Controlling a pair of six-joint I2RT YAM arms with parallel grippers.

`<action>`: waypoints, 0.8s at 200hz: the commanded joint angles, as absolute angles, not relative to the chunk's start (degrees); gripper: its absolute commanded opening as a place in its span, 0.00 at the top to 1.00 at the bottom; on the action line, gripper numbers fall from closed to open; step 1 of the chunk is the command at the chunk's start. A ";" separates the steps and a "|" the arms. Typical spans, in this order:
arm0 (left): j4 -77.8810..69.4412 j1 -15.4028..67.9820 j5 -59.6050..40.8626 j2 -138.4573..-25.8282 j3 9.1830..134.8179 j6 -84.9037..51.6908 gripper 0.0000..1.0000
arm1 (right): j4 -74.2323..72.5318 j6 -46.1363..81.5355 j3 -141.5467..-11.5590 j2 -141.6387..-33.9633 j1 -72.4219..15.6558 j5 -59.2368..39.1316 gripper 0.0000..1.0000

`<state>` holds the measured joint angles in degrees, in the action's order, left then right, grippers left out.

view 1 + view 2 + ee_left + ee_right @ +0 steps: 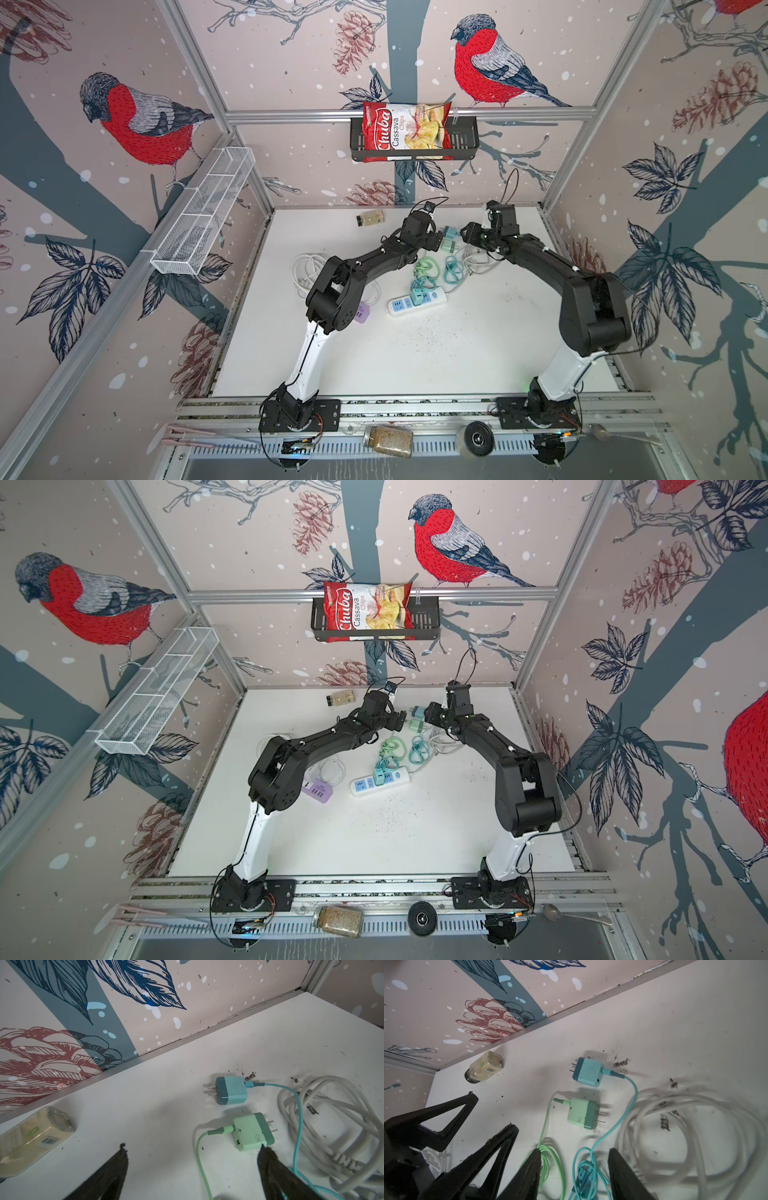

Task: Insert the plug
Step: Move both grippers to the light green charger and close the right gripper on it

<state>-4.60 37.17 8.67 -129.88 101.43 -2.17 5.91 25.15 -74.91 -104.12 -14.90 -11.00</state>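
Left claw (193, 1146): spread wide, grips nothing, hangs low over the worktop (415, 365) with one fingertip (270, 1161) just short of the green plug (251, 1132). Right claw (575, 1149): parted too, pinches nothing, hovers above the green cord (545, 1122) and blue cord (635, 1097).

Green plug: lies flat near the back of the worktop, between the two claws in both top views, prongs toward the white cable (332, 1126). Blue plug (231, 1089): lies just beside it on the back-wall side, not touching it, prongs the opposite way, toward the jar (35, 1138) tipped on its side by the wall.

Power strip (434, 296): sits nearer the middle of the worktop, well apart from both loose plugs, with a teal plug (417, 298) already seated in it.

Dark crumbs (250, 1076): scattered beside the blue plug and across the white cable.
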 commanded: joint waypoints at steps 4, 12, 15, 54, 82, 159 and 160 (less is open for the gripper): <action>0.09 36.90 6.27 -132.14 104.57 -4.56 0.06 | 6.85 23.92 -79.48 -109.56 -15.03 -12.69 0.47; 0.92 36.86 6.33 -132.72 105.24 -5.44 0.06 | 7.15 23.82 -81.19 -111.74 -14.98 -13.00 0.48; 1.24 36.83 6.33 -132.84 105.42 -5.76 0.06 | 7.34 23.90 -81.74 -112.43 -15.02 -13.03 0.48; 4.54 36.40 5.70 -132.39 105.30 -10.22 0.10 | 9.70 24.11 -87.27 -118.59 -15.60 -13.49 0.50; 7.21 35.39 4.41 -131.29 104.49 -13.89 0.10 | 11.13 23.78 -90.18 -122.01 -15.98 -13.20 0.50; 15.46 33.98 0.13 -129.50 102.65 -21.57 0.13 | 14.31 24.76 -94.89 -127.73 -17.61 -8.89 0.50; 15.59 33.95 0.06 -129.52 102.61 -21.55 0.13 | 14.36 24.82 -94.95 -127.76 -17.64 -8.88 0.50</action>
<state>10.66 34.68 1.50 -129.99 102.45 -17.78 12.19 24.18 -93.47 -126.26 -17.19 -10.50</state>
